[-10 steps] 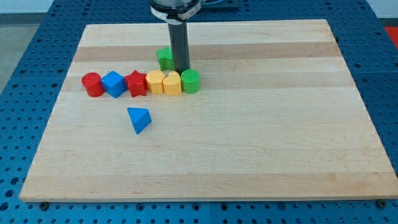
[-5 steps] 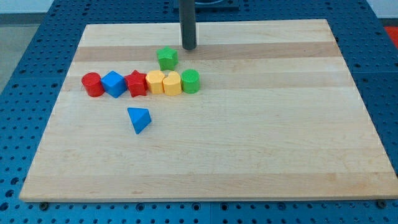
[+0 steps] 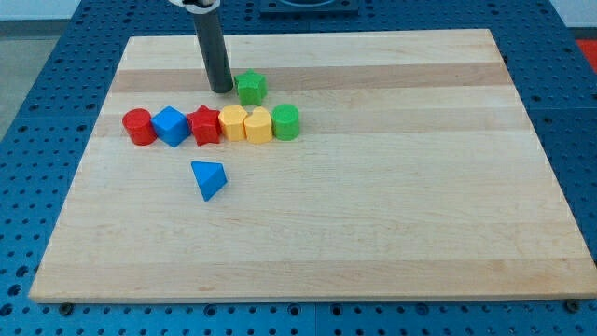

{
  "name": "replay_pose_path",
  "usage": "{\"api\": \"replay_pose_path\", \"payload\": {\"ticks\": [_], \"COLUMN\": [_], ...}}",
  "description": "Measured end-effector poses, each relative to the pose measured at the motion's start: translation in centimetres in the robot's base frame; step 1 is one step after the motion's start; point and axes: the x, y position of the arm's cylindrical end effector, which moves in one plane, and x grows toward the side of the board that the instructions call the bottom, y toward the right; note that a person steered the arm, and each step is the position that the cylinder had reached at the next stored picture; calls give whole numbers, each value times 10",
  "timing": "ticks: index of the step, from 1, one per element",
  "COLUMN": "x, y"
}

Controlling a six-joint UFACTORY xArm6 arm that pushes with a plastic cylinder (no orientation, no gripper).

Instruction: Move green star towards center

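The green star [image 3: 250, 88] sits on the wooden board [image 3: 373, 205] toward the view's top, left of middle. My tip [image 3: 221, 90] stands just to the star's left, very close to it or touching. Below the star runs a row of blocks: a red cylinder [image 3: 138, 126], a blue cube [image 3: 171, 125], a red star [image 3: 204, 125], two yellow blocks [image 3: 232, 122] [image 3: 257, 125] and a green cylinder [image 3: 286, 122].
A blue triangular block [image 3: 209, 178] lies alone below the row. The board rests on a blue perforated table [image 3: 37, 84].
My tip moved from the star's right side up toward the view's top, then over to the star's left side. The blocks have not visibly moved.
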Motion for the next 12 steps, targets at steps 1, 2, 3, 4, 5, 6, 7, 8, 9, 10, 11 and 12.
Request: {"api": "replay_pose_path", "payload": {"ticks": [1,2,3,4,5,6,7,8,9,10,11,12], "x": [1,1,-1,-1,-7,-14,-20,-21,-21,-18,-12,-4], "y": [19,56,79,98,110,125,142,160,175,192,195,192]}}
